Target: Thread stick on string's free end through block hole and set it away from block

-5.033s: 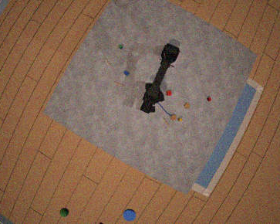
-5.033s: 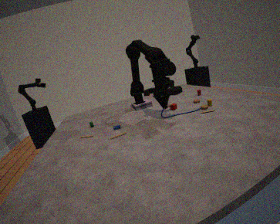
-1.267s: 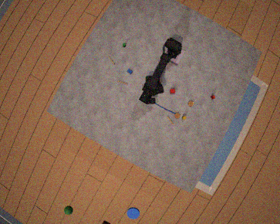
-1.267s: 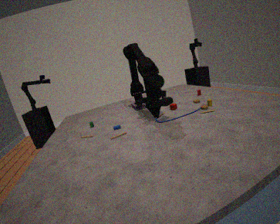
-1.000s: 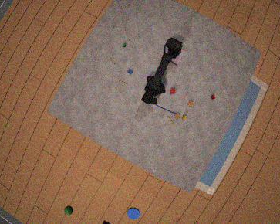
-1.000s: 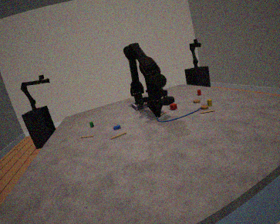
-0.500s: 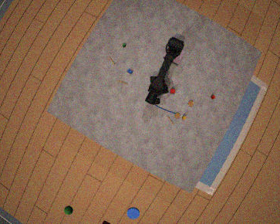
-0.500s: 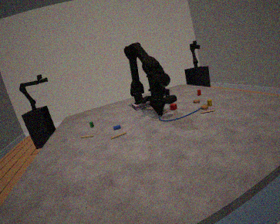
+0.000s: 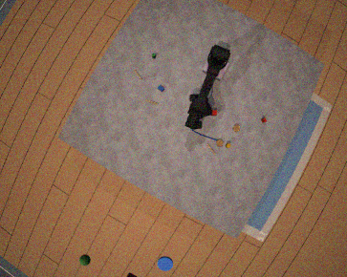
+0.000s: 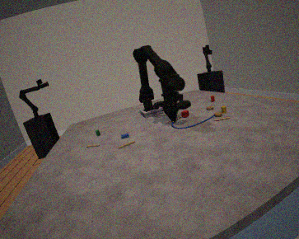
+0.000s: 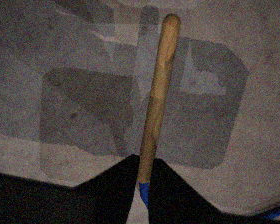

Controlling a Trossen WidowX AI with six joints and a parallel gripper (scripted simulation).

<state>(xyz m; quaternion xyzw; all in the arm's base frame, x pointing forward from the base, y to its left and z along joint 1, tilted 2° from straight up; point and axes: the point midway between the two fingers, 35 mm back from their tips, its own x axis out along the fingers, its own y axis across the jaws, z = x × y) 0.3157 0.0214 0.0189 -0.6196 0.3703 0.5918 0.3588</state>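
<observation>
While fingers grip — low — stick (image 11: pixel 160 95), (tip free).

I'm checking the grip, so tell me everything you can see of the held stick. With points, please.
The stick (image 11: pixel 161 95) is slim, straight and round-ended, tan and wood-like. It juts from between the hand's (image 10: pixel 172 121) (image 11: pixel 148 162) closed-in fingers, leaning slightly in the wrist view. Blue string (image 10: pixel 192 126) (image 11: pixel 144 192) meets its near end.
</observation>
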